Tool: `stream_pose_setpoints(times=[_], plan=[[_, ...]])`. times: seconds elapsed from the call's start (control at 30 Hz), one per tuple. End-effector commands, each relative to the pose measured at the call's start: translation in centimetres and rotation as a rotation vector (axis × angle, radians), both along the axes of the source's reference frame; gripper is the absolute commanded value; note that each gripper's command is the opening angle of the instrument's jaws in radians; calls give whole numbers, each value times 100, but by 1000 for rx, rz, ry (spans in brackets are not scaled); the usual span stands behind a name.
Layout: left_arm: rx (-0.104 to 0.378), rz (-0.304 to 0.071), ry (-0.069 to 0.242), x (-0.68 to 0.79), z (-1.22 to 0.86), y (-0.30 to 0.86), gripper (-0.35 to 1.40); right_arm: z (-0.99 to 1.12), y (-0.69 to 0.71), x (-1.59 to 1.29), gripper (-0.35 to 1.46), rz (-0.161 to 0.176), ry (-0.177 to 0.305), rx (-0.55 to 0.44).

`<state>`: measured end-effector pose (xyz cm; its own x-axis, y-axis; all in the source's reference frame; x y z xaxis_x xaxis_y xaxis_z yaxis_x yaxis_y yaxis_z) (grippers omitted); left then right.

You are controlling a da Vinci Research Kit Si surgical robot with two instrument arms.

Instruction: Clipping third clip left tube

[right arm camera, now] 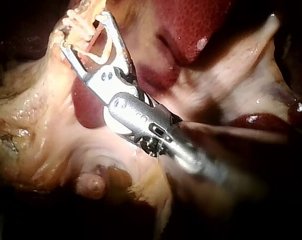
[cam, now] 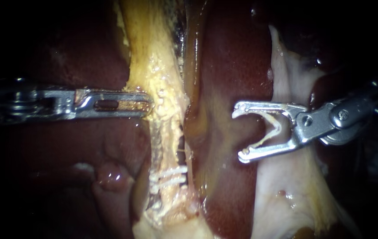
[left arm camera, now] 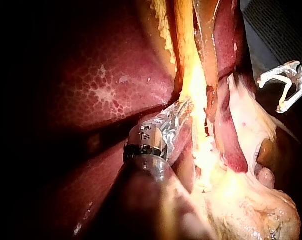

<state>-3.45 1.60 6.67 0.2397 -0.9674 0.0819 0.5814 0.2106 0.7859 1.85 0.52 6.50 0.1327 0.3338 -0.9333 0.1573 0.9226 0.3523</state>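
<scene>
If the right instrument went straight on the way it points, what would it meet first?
Probably the liver just ahead of the right instrument and its loaded clip, then the yellowish tissue beyond; depth is unclear.

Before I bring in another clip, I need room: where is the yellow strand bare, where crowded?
Bare: the yellow strand between the left instrument, which grips it, and the two clips. Crowded at the clips. The right instrument, holding a loaded clip, hangs apart.

The silver-metal right instrument [right arm camera: 84,32] grips a pale V-shaped clip [right arm camera: 101,56] between wide-spread jaws, their tips over the dark red liver.
</scene>
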Motion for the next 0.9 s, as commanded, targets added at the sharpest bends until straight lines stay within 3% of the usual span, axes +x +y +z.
stream_pose_setpoints(times=[0.03, 0.3, 0.5, 0.73, 0.9], plan=[[0, 0, 0, 0, 0, 0, -35, -1, 0, 0, 60, 0, 0, 0], [1, 2, -2, 3, -3, 0, -35, 3, -5, 6, 60, 0, 0, -10], [8, 8, -6, 22, -20, 7, -35, 20, -25, 30, 60, -10, -18, 164], [4, -7, 4, 47, -52, 18, -35, 55, -52, 78, 60, -40, -55, 397], [-1, -23, 0, 58, -70, 25, -35, 81, -55, 105, 59, -54, -65, 453]])
